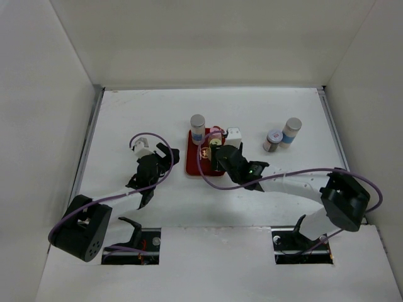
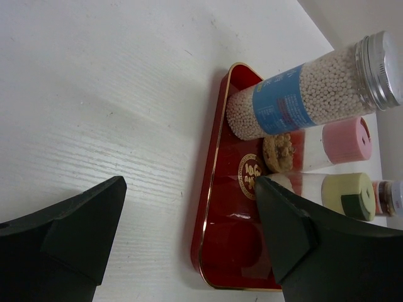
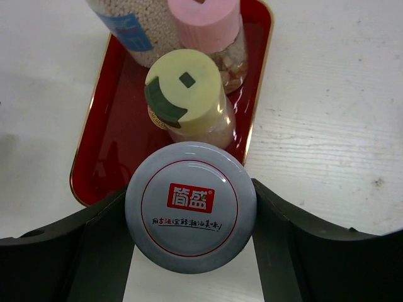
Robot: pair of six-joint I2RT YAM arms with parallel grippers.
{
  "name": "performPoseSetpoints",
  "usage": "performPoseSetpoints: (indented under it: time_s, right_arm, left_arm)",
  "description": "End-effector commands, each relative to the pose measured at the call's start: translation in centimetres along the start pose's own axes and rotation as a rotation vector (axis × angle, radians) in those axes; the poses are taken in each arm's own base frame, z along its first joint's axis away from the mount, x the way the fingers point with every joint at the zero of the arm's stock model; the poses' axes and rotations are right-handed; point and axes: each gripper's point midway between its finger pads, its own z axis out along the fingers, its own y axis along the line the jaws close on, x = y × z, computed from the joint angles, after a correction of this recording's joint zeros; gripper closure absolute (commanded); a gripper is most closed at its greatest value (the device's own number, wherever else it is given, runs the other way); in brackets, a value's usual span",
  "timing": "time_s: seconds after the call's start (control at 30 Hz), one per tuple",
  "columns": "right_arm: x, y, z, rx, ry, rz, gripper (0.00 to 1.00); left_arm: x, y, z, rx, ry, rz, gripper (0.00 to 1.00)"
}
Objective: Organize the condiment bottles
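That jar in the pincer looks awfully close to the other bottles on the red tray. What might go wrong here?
1. The silver-lidded jar in the right pincer sits right next to the yellow-green-capped shaker. A nudge forward may knock the shaker into the pink-capped bottle behind it.
2. The jar hangs over the near right part of the red tray. Released there, it might land on the rim and tip.

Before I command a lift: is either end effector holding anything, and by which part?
Right end effector grips the silver-lidded jar, one finger on each side of its lid. Left end effector is open, holding nothing.
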Motion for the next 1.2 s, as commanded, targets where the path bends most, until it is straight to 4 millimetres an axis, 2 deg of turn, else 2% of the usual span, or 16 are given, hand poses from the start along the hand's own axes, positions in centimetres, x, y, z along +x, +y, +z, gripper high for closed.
performPoseSetpoints:
  time_s: [0.0, 0.1, 0.3, 0.37, 0.47, 0.53, 0.63, 0.8, 0.87, 0.97, 1.03, 1.1, 1.17]
  right_arm:
    - [-5.7, 4.1, 0.1, -0.104, -0.149, 0.1, 0.43]
    - [-5.2, 4.2, 1.1, -0.092, -0.154, 0.091, 0.43]
    - [-2.9, 3.8, 2.9, -0.046, -0.127, 0.064, 0.41]
    - [-2.1, 3.7, 3.5, -0.033, -0.106, 0.047, 0.37]
    - [-1.2, 3.9, 3.6, -0.024, -0.08, 0.031, 0.25]
    - [-1.6, 3.9, 3.0, -0.027, -0.082, 0.034, 0.2]
    - [-3.1, 3.8, 1.1, -0.048, -0.101, 0.05, 0.13]
    - [-5.3, 1.5, -3.1, -0.065, -0.148, 0.09, 0.07]
    - [-5.9, -0.4, -4.4, -0.054, -0.172, 0.114, 0.06]
    - [-7.3, -6.4, -4.7, 0.056, -0.221, 0.182, 0.06]
    - [-7.8, -11.6, -4.1, 0.184, -0.243, 0.228, 0.06]
    - [-7.5, -16.0, -3.5, 0.305, -0.235, 0.26, 0.05]
    - [-7.1, -19.1, -2.6, 0.386, -0.209, 0.273, 0.04]
  left_arm:
    - [-1.2, -1.6, 0.2, 0.054, -0.037, -0.023, 0.17]
    - [-1.5, -1.7, 0.1, 0.054, -0.049, -0.025, 0.17]
    - [-1.2, -1.7, 0.1, 0.054, -0.042, -0.022, 0.17]
    - [-1.0, -1.5, 0.3, 0.049, -0.031, -0.021, 0.17]
    - [-1.3, -1.6, 0.2, 0.054, -0.039, -0.023, 0.17]
    - [-1.3, -1.5, 0.2, 0.051, -0.04, -0.024, 0.17]
    - [-1.4, -1.5, 0.1, 0.054, -0.043, -0.026, 0.17]
    - [-1.2, -1.5, 0.2, 0.052, -0.034, -0.025, 0.17]
    - [-1.3, -1.7, 0.1, 0.055, -0.04, -0.025, 0.17]
    - [-1.2, -1.6, 0.2, 0.054, -0.035, -0.025, 0.17]
    - [-1.4, -1.8, 0.1, 0.059, -0.043, -0.026, 0.17]
    - [-1.4, -1.7, 0.0, 0.057, -0.048, -0.025, 0.17]
    - [-1.2, -1.5, 0.2, 0.048, -0.04, -0.022, 0.17]
